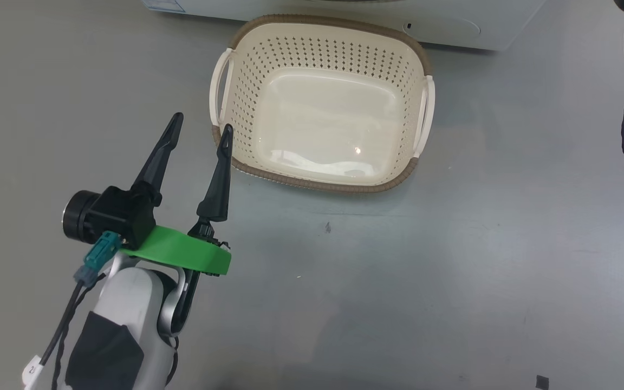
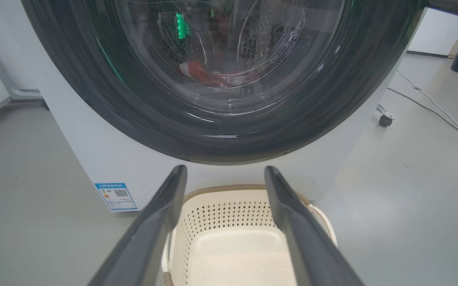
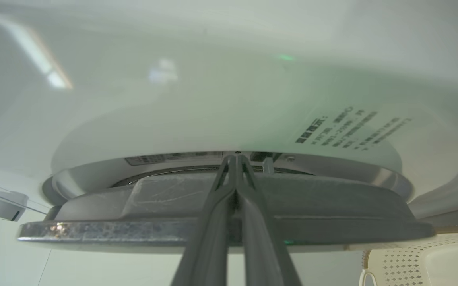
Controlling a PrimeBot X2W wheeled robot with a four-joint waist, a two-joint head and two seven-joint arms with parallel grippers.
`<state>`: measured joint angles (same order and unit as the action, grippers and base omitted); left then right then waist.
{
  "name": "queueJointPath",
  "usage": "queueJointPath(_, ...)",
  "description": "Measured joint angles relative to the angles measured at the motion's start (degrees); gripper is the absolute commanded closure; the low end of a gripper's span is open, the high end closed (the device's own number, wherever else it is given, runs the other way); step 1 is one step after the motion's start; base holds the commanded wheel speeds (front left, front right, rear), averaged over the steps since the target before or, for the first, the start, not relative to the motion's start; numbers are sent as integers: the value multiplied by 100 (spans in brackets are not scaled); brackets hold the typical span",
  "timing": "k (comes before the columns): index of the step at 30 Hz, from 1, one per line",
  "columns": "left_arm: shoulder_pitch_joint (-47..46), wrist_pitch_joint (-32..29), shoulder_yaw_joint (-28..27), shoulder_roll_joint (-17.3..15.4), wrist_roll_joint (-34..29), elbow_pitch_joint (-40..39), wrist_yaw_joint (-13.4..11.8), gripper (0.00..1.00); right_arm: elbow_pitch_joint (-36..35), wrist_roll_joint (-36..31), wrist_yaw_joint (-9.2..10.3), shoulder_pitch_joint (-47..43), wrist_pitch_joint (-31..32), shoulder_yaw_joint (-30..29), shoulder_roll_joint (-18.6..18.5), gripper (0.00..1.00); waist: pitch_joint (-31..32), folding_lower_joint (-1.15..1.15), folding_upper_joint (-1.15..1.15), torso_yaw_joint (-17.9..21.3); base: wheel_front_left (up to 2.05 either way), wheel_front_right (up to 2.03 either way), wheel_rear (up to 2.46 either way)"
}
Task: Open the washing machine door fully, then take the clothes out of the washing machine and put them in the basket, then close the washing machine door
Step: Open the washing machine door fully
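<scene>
1. Right end effector: closed, empty, tips at washing machine door edge, likely to lever it open.
2. Left end effector: open, idle, at 9 o'clock of empty basket.
3. Clothes: inside drum.

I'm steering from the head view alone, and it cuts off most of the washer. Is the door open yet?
Observer: No. In the left wrist view the washing machine door is not swung out; it faces that camera squarely.
Operator: Are the clothes inside?
Observer: Yes, red clothes show through its glass.
Operator: Where is the right tool?
Observer: In the right wrist view the right tool has its fingers pressed shut, with its tips at the gap behind the door's rim.
</scene>
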<state>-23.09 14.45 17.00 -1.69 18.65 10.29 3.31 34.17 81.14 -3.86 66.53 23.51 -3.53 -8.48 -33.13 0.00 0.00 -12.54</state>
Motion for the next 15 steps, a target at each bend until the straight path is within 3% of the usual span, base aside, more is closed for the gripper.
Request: queueJointPath(15, -70, 0, 54, 13, 76, -15, -58, 0, 534, -1, 42, 453, 368, 148, -111, 100, -91, 0, 0, -102, 0, 0, 0)
